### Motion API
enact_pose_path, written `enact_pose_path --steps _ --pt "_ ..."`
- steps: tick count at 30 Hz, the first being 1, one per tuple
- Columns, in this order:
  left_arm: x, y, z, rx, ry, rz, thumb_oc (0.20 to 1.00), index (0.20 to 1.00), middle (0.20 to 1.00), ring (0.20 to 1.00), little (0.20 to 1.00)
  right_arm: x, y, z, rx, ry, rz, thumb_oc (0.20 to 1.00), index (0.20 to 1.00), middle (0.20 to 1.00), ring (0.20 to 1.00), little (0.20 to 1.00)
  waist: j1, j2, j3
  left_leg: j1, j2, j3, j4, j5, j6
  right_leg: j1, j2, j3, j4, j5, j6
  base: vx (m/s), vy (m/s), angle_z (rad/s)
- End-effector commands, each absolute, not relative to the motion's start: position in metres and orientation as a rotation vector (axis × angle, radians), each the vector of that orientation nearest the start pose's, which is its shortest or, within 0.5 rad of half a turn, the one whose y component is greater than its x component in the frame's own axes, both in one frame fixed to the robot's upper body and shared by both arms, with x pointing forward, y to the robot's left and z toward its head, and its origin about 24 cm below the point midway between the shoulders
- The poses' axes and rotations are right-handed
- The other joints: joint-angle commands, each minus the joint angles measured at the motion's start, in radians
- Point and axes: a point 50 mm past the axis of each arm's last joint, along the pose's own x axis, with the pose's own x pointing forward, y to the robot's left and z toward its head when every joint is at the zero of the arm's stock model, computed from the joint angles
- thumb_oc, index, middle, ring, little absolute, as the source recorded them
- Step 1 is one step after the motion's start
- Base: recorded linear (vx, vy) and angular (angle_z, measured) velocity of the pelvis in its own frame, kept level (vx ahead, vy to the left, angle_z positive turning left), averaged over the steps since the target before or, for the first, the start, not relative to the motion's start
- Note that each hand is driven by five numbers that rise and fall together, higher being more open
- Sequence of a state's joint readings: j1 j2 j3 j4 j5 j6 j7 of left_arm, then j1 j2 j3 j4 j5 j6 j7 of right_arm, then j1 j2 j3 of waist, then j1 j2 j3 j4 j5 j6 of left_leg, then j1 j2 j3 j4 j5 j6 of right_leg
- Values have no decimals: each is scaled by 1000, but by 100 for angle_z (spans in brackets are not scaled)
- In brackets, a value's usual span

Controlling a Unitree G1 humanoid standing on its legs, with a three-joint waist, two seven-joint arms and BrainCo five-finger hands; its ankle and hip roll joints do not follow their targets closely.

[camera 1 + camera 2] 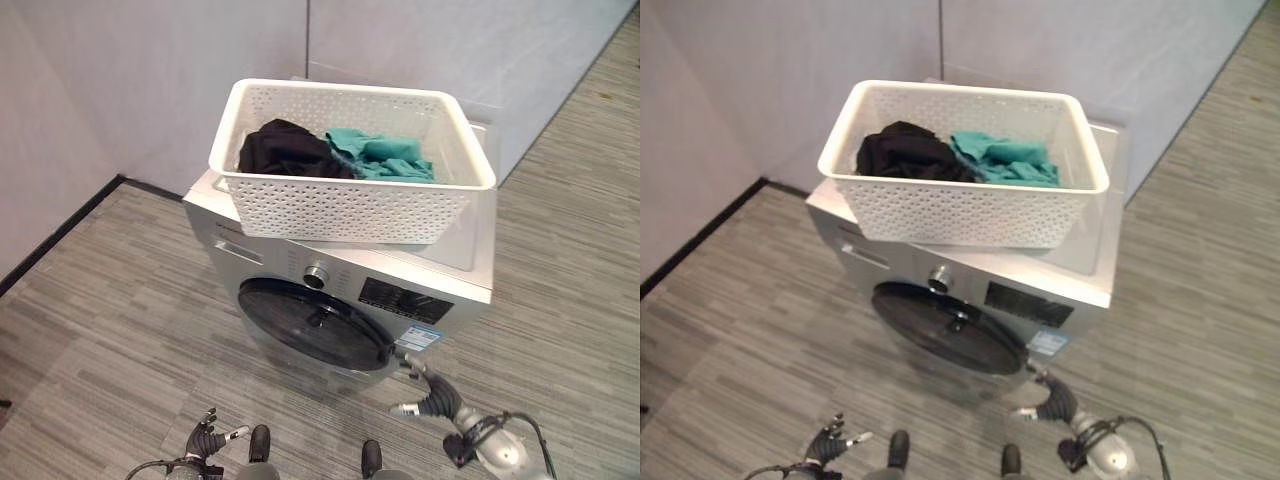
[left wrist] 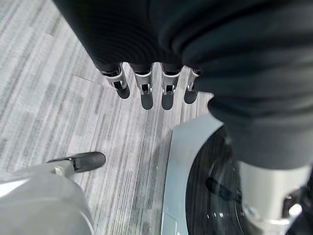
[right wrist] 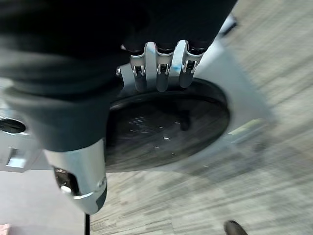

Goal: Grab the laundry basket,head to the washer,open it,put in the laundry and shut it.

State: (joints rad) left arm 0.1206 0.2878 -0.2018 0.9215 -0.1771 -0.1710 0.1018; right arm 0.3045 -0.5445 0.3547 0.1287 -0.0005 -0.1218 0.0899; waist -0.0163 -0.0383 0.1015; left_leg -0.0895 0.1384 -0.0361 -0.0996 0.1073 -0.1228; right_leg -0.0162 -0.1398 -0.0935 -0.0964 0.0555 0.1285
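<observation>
Both of my hands are empty at this moment. My right hand (image 1: 430, 398) is raised near the right rim of the washer door (image 1: 315, 322), fingers (image 3: 159, 73) loosely extended with the thumb apart, gripping nothing; in its wrist view the fingertips sit just over the dark glass, though I cannot tell whether they touch it. I judge this placement to be the approach for opening, since the door's latch side appears to be on the right, beside the small label (image 1: 422, 338). My left hand (image 1: 208, 436) hangs low and near, on the left, well apart from the machine, fingers relaxed and holding nothing, keeping out of the door's swing. The door is shut, flush in the silver front of the washer (image 1: 225, 255), below the control knob (image 1: 317, 274) and the dark display panel (image 1: 405, 300). The laundry basket (image 1: 350, 205), white and perforated, rests on the washer's top, set slightly askew and overhanging the front edge a little; parking it there frees both hands for the door and keeps the load within reach above the opening. Inside it lie a black garment (image 1: 285, 150) on the left and a teal garment (image 1: 380, 155) on the right, touching. Carrying is done; opening, loading and closing remain. The striped grey floor (image 1: 90, 330) surrounds the machine, with plain wall panels (image 1: 150, 70) beyond.
</observation>
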Motion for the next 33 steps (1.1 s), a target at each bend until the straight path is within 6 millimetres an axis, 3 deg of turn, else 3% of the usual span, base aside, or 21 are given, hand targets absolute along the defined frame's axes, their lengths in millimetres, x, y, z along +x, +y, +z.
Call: enact_pose_path --steps 1,9,14,20,25,33 --pt "128 239 -132 265 847 111 1000 1000 1000 1000 1000 173 -194 -30 -501 337 405 1000 1000 1000 1000 1000 27 -15 -3 53 1 -43 12 -133 38 2 -73 -32 9 -57 29 -9 7 -9" --pt "123 243 -131 241 842 151 1000 1000 1000 1000 1000 176 -205 -46 -573 396 280 1000 1000 1000 1000 1000 26 -13 -2 60 -1 -31 12 -138 43 3 -76 -28 9 -52 30 -6 4 -4" --pt "116 250 -128 242 834 153 1000 1000 1000 1000 1000 203 -228 -35 -754 344 168 1000 1000 1000 1000 1000 41 3 -5 55 -13 -41 12 -140 47 10 -90 -39 9 -53 34 1 2 1" --pt "113 258 -125 234 825 176 1000 1000 1000 1000 1000 234 -235 -24 -819 287 86 1000 1000 1000 1000 1000 63 18 7 25 -30 -69 12 -129 52 8 -101 -61 9 -53 34 -23 1 10" --pt "117 259 -122 241 807 170 1000 1000 1000 1000 1000 251 -229 -19 -794 260 59 1000 1000 1000 1000 1000 83 24 24 -7 -38 -89 12 -116 52 -9 -104 -71 9 -47 32 -53 -6 21" --pt "136 252 -115 211 728 168 1000 1000 1000 1000 1000 280 -196 -13 -703 204 82 1000 1000 1000 1000 1000 114 47 74 -102 -53 -131 12 -74 46 -73 -104 -96 9 -34 23 -41 -5 15"
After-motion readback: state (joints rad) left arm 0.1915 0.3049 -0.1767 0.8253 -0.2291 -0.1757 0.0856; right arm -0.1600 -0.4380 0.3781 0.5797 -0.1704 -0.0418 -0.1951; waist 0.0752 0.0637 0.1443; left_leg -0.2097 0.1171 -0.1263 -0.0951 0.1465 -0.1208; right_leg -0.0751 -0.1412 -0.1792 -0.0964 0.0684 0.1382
